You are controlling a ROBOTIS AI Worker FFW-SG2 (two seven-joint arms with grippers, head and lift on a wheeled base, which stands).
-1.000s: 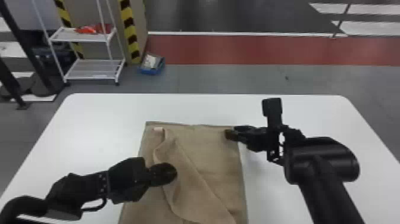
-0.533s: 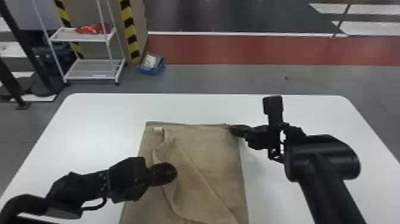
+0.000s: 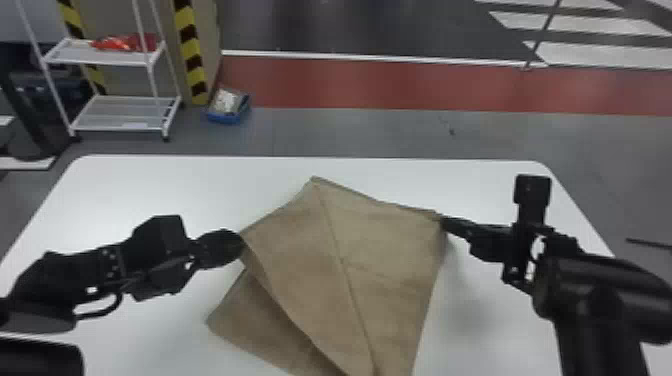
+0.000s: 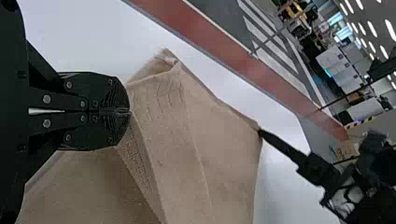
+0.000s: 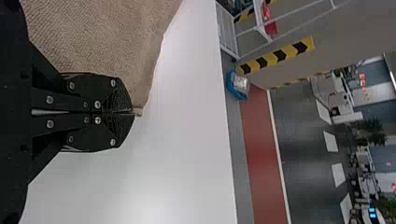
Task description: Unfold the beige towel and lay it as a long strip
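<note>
1. Beige towel (image 3: 390, 245): at mid-tabletop, spread between the two arms. One layer lies over another at its left side; a crease runs down the upper layer. Its near end passes out of the head view.
2. Left pincer (image 4: 125, 111): fingers together, clamped on the towel's left edge.
3. Right pincer (image 5: 134, 112): also closed, gripping a corner of the cloth at the very tips.
4. Step, as judged: opening out the folded layers, both sides held. Strip not formed; the outline is still angular.
5. Risk A: right grip looks shallow. A hard sideways pull could slip that corner free and let the layer drop folded.
6. Risk B: unequal travel of the arms would skew the cloth, setting the crease diagonally instead of along the strip.
7. Risk C: the under layer at left may drag or bunch if the upper one is drawn across it too low.
8. White tabletop (image 3: 150, 187): bare margin beyond the towel; probably room to lay it out, provided the cloth is lowered straight.
9. Background: wire rack (image 3: 122, 115) and blue bin (image 3: 227, 117) on the floor, well apart from the work.
</note>
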